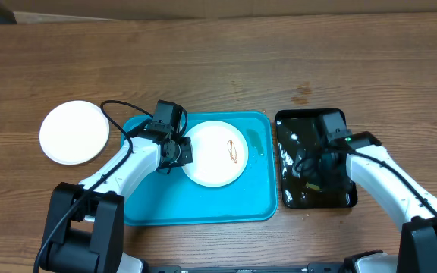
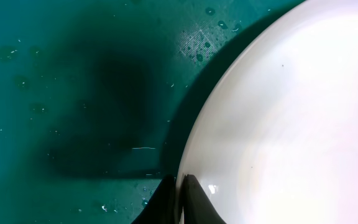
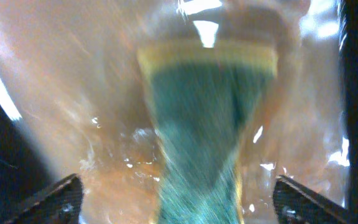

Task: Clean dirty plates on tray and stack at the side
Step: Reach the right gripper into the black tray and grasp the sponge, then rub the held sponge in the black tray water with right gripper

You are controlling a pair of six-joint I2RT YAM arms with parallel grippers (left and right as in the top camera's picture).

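A whitish plate (image 1: 217,154) with a reddish-brown smear lies on the turquoise tray (image 1: 203,203). My left gripper (image 1: 179,150) is shut on this plate's left rim; the left wrist view shows the two fingers (image 2: 180,190) pinching the rim of the plate (image 2: 291,124) over the wet tray (image 2: 73,93). A clean white plate (image 1: 73,132) lies on the bare wood tabletop at the left. A third plate does not show apart from these. My right gripper (image 1: 317,161) hangs over the black tray, open (image 3: 179,193), its fingers on either side of a green-and-yellow sponge (image 3: 207,124).
The glossy black tray (image 1: 340,199), wet inside, stands right of the turquoise tray. A small greenish smear (image 1: 254,140) lies on the turquoise tray's right part. Bare wood tabletop (image 1: 226,68) runs along the back.
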